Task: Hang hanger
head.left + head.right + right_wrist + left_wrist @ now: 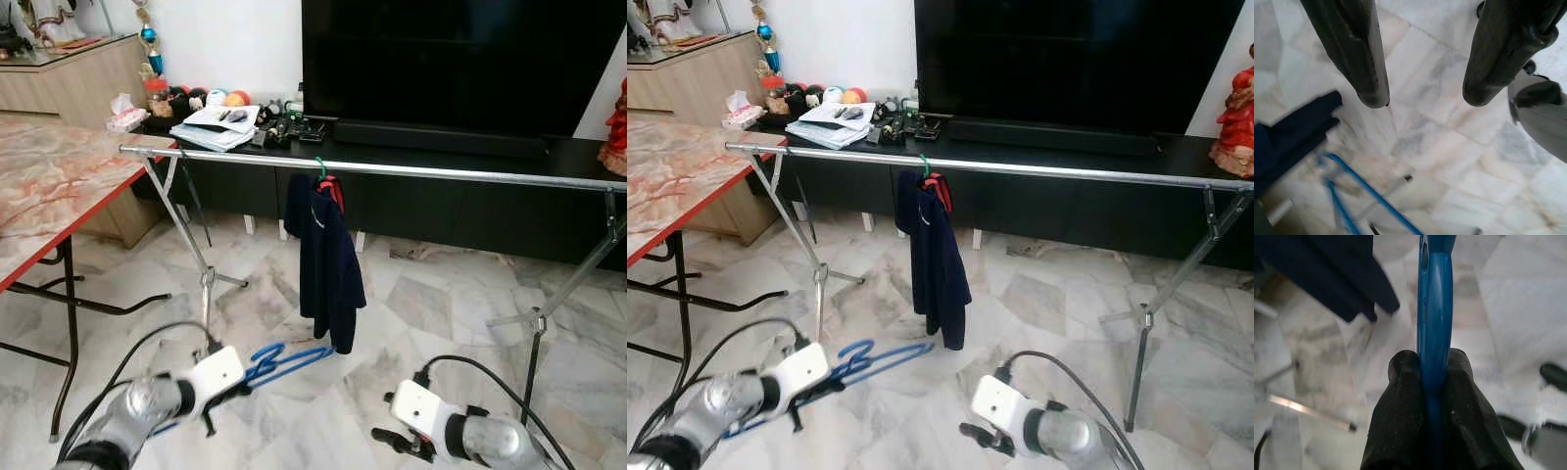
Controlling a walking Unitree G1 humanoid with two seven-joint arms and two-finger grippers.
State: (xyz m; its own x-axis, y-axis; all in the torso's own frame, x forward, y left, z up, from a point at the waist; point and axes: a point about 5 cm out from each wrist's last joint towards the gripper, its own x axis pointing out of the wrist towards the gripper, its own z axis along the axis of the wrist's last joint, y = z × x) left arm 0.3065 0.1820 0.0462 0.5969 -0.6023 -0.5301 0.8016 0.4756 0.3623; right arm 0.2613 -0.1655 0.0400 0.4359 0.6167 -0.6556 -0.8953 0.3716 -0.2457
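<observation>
A blue plastic hanger is held low over the floor, and my left gripper is shut on it; in the left wrist view the black fingers pinch the blue bar. A long metal clothes rail crosses in front of me at mid height. A dark navy garment hangs from it on a green hook. My right gripper hovers low at the right, open, with nothing between its fingers.
A marble-topped table with a red edge stands to my left. Behind the rail is a black TV cabinet with a large screen and clutter. The rail's folding legs stand on the marble floor.
</observation>
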